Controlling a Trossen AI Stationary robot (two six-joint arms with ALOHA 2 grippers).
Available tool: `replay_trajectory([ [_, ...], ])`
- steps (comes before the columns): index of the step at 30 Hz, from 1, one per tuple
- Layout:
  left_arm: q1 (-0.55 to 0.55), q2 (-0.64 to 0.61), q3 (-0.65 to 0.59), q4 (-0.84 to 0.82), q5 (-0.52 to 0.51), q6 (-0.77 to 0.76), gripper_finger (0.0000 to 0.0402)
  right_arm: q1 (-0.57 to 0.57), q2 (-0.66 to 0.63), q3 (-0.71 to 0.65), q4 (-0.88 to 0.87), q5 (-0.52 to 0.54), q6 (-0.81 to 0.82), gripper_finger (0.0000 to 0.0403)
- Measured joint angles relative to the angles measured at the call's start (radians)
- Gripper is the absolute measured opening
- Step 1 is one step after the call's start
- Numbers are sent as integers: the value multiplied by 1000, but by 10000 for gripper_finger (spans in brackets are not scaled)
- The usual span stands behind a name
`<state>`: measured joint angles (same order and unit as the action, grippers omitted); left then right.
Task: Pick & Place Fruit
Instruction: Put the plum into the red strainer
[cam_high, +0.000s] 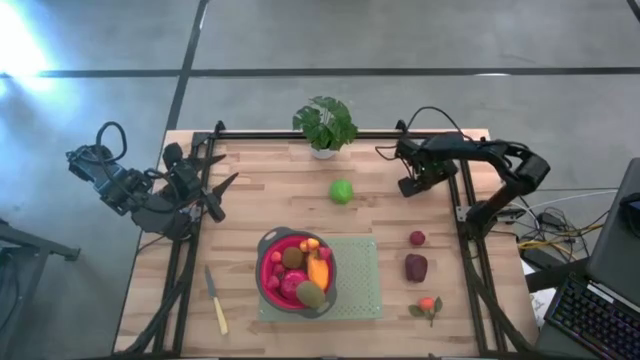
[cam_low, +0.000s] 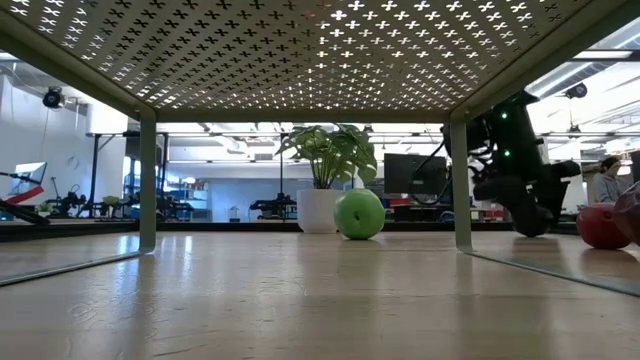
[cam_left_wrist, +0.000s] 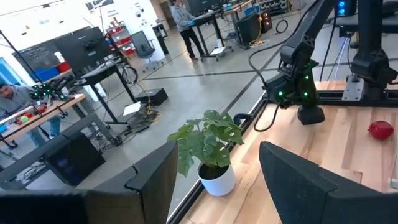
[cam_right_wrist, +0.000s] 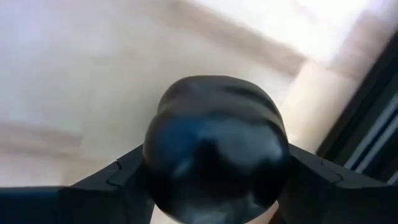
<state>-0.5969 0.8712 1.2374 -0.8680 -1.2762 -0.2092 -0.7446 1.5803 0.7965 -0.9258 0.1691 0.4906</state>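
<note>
Right gripper (cam_high: 410, 187) clamped a dark round fruit (cam_right_wrist: 214, 146), upper right; bowl (cam_high: 268, 287) lay lower-left. Left gripper (cam_high: 212, 196) open, empty.

Potted plant (cam_high: 325, 125) at the table's (cam_high: 260, 200) far edge; knife (cam_high: 216, 300) near the front-left corner; green mat (cam_high: 360, 290) front-centre.

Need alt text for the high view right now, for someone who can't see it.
Overhead: a red bowl of toy fruit sits on a green mat. The right gripper grips a dark rounded piece near the back edge, right of a green ball; the left gripper waits, open.
</note>
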Motion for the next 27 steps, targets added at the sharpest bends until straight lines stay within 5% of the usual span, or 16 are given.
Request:
replay_trajectory([
  [5, 0, 1, 0, 0, 11, -6, 232, 57, -11, 0, -1, -8, 1, 224],
  [12, 0, 3, 0, 0, 30, -9, 232, 166, -73, 0, -6, -13, 23, 237],
  [27, 0, 3, 0, 43, 38, -52, 232, 387, -497, 35, 105, -17, 90, 240],
])
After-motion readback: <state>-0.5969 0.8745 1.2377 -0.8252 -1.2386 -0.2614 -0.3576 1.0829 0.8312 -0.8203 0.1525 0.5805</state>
